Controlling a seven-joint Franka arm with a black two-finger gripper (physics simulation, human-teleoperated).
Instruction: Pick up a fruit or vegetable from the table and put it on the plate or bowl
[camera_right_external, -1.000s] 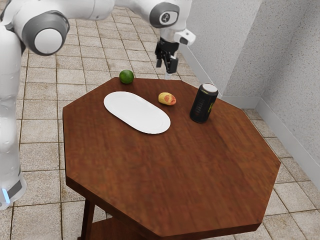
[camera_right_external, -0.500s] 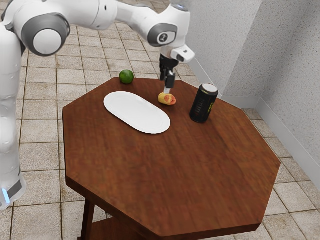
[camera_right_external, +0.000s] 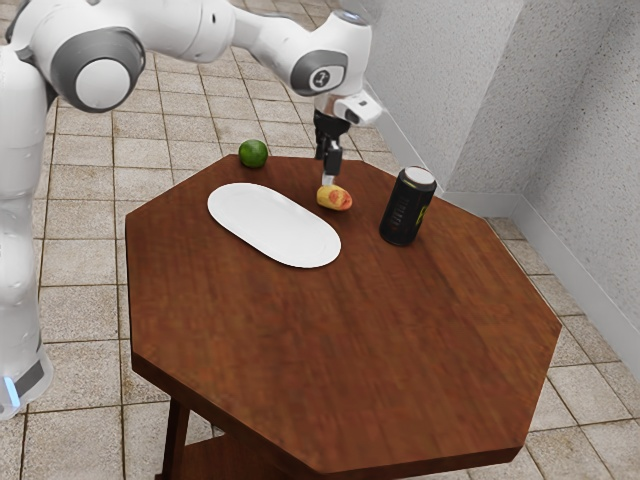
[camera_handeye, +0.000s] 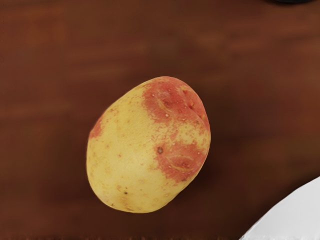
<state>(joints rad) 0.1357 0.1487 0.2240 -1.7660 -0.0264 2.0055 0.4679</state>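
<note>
The black two-finger gripper (camera_right_external: 326, 180) hangs point-down just above the yellow oval vegetable with red blotches (camera_right_external: 335, 197), over the end of it that faces the exterior view's left. From this side angle I cannot tell whether the jaws stand open or closed, nor whether they touch the skin.

The vegetable lies on its side on the dark brown octagonal wooden table (camera_right_external: 350, 330), in its far part. It sits between the white oval plate (camera_right_external: 273, 224) and the black cylindrical can with a pale top (camera_right_external: 408, 206), near both and touching neither.

In the wrist view the vegetable (camera_handeye: 148, 145) is a plump, egg-shaped body, much like a potato. Its skin is pale yellow, finely speckled, with a few small dark dots. Two rosy-red patches cover one rounded end, each marked by a shallow curved crease, and a smaller red smudge sits on the opposite flank. It rests on bare wood (camera_handeye: 50, 50), with the plate's rim (camera_handeye: 295, 215) close by.

A small round green lime (camera_right_external: 253, 153) sits at the table's far edge, beyond the plate.
</note>
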